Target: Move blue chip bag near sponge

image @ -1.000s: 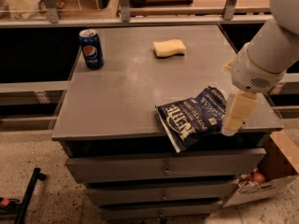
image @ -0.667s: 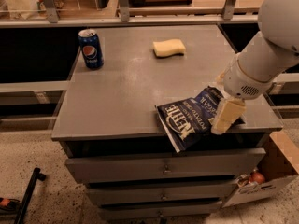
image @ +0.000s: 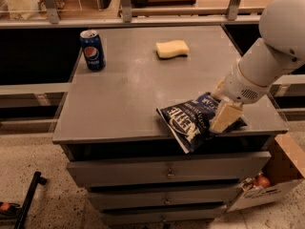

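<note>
Pincer [image: 223, 120]: low over the front right part of the bench [image: 128, 94], its tan tip lying against the right half of the blue chip bag [image: 187, 122]. Pincer state: cannot tell whether it is apart or clamped on the bag; the tip overlaps the foil and hides the contact. The white arm [image: 269, 56] reaches in from the upper right and slopes down to the bag.

Blue chip bag: at the front right edge of the bench, lying crumpled and tilted, white lettering facing up. Its lower corner hangs over the front edge, above the top drawer [image: 167, 171].

Sponge [image: 172, 48]: pale yellow, flat on the bench toward the back, right of centre. Well apart from the bag, with bare grey bench top between the two.

Soda can [image: 92, 50]: blue, upright, at the back left of the bench, well apart from both the sponge and the bag.

Also noted: a cardboard box [image: 279, 175] on the floor beside the right side of the drawers, with something small and reddish in it that I cannot identify.
</note>
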`<state>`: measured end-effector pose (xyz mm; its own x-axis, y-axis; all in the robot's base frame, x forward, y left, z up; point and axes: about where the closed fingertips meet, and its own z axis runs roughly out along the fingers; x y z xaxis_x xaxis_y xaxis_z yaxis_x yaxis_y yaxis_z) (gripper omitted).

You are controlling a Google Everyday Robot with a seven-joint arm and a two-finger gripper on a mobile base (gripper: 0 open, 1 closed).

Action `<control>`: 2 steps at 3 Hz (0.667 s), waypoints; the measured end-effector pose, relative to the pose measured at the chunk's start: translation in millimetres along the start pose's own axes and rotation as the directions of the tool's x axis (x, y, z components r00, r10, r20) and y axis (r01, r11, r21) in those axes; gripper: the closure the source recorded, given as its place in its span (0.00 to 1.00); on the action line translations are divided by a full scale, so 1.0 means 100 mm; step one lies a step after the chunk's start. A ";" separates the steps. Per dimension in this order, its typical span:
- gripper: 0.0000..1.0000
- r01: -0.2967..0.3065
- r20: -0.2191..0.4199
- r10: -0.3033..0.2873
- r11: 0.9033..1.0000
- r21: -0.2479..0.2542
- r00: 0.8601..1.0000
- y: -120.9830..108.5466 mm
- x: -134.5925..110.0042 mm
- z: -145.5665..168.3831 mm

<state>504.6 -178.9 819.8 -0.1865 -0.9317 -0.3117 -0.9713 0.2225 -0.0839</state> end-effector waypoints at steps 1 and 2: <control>0.88 0.000 0.001 0.000 1.000 -0.002 1.000 0.00 -0.01 -0.02; 1.00 -0.047 -0.054 0.046 0.999 -0.017 0.997 -0.10 0.02 -0.06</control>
<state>513.6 -184.3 825.6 -0.2388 -0.9346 -0.2638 -0.9638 0.2612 -0.0531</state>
